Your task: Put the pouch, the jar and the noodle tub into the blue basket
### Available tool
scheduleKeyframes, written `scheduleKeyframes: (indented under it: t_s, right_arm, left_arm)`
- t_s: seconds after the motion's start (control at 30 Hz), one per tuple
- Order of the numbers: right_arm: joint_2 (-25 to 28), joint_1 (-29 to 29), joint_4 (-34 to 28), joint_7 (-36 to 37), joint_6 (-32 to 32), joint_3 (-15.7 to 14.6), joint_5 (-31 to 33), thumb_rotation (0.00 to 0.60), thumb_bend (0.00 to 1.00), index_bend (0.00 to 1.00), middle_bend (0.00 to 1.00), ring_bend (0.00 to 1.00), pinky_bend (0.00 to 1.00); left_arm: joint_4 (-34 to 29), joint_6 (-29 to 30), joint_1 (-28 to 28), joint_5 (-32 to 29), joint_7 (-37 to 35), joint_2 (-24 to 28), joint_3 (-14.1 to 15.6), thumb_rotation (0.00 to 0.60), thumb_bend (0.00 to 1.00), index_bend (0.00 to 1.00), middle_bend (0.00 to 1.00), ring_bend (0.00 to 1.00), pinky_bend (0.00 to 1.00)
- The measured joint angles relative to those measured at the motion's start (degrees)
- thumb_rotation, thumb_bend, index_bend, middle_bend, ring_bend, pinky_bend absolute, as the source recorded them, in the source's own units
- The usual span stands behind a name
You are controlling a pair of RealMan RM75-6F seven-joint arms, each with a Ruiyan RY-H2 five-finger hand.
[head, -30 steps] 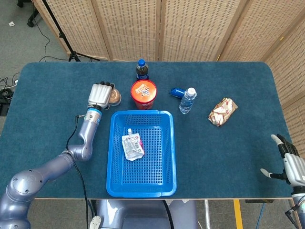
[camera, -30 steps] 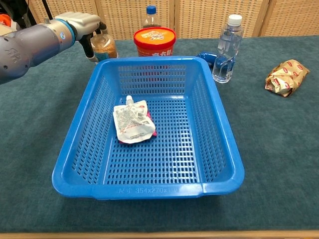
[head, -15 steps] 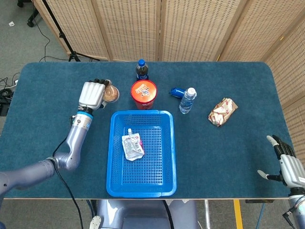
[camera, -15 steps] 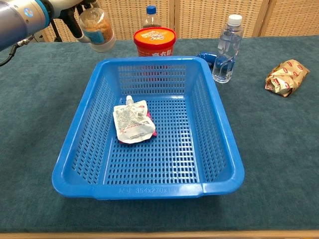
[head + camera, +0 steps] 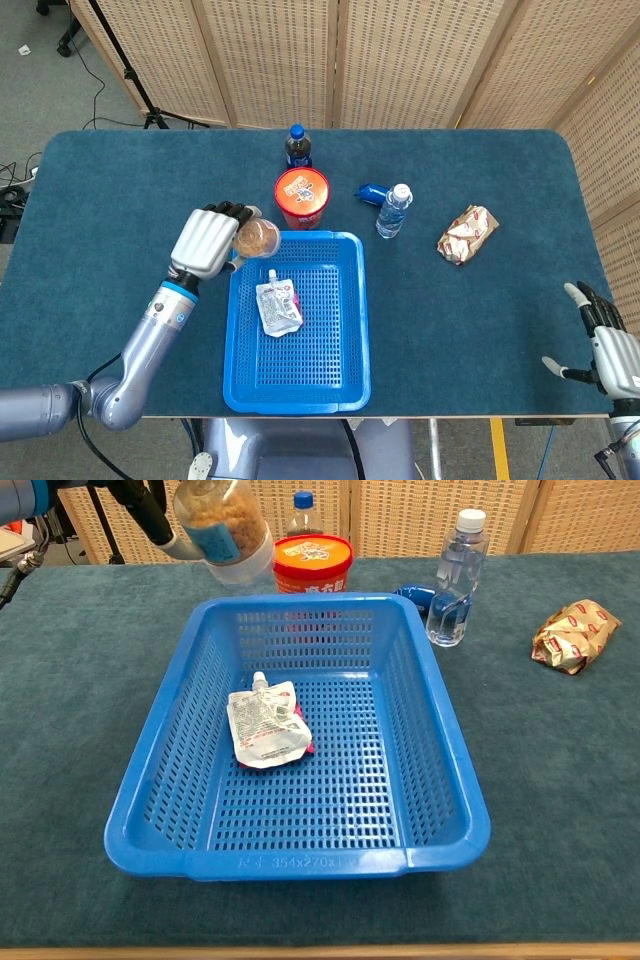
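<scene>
My left hand (image 5: 204, 243) grips the jar (image 5: 257, 239), a clear jar of brown grains with a blue label (image 5: 222, 528), and holds it tilted in the air over the back left corner of the blue basket (image 5: 350, 300). The white pouch (image 5: 277, 304) lies flat inside the basket (image 5: 440, 750), left of its middle; the pouch (image 5: 266, 725) has its spout toward the back. The red noodle tub (image 5: 302, 196) stands upright just behind the basket, also seen as the tub (image 5: 310, 564) in the chest view. My right hand (image 5: 608, 343) hovers open near the table's front right corner.
Behind the tub stands a dark blue-capped bottle (image 5: 297, 146). A clear water bottle (image 5: 394, 210) is upright to the right of the tub, with a small blue object (image 5: 370, 192) beside it. A crumpled snack packet (image 5: 467, 234) lies further right.
My left hand has lifted the jar off the table beside the tub and carried it up and toward the basket's back left corner. The right hand has barely shifted.
</scene>
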Motion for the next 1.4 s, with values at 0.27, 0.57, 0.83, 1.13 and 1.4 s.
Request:
scheduleKeyframes:
  t_s: [0.27,0.57,0.83,1.13,1.4]
  right_arm:
    - [0.1,0.0,0.6,1.4,-0.1,0.3,0.5,0.6,0.15,0.0,0.0,0.0,0.0]
    - [0.0,0.0,1.0,1.6,-0.3,0.3,0.7,0.6,0.15,0.0,0.0,0.0,0.0]
    - [-0.1,0.0,0.8,1.1,-0.3,0.2,0.6,0.6,0.15,0.0,0.0,0.0,0.0]
    - [-0.3,0.5,1.4,1.2,-1.7,0.2,1.3,0.6,0.15,0.0,0.0,0.0,0.0]
    - [-0.9,1.1,2.4,2.1,-3.5,0.1,2.0,0.6,0.15,0.0,0.0,0.0,0.0]
  left_arm:
    - [-4.8,-3.9,-2.2,-6.1,3.6,0.3,0.8,0.6,0.29,0.18,0.0,0.02,0.31]
    - [-6.6,-8.1,-7.5,-20.7,8.1,2.8,2.2,0.6,0.22,0.0,0.0,0.0,0.11]
    - [-5.6,-7.3,-8.0,-21.3,7.2,4.0,3.5,0.6,0.21,0.0,0.0,0.0,0.11]
    - [-2.2,-8.0,-8.3,-22.7,5.3,6.1,3.2,0.6,0.21,0.0,0.0,0.0,0.11]
    - [3.8,-13.2,-11.3,-27.7,5.2,7.5,2.3,0.6,0.19,0.0,0.0,0.0,0.08]
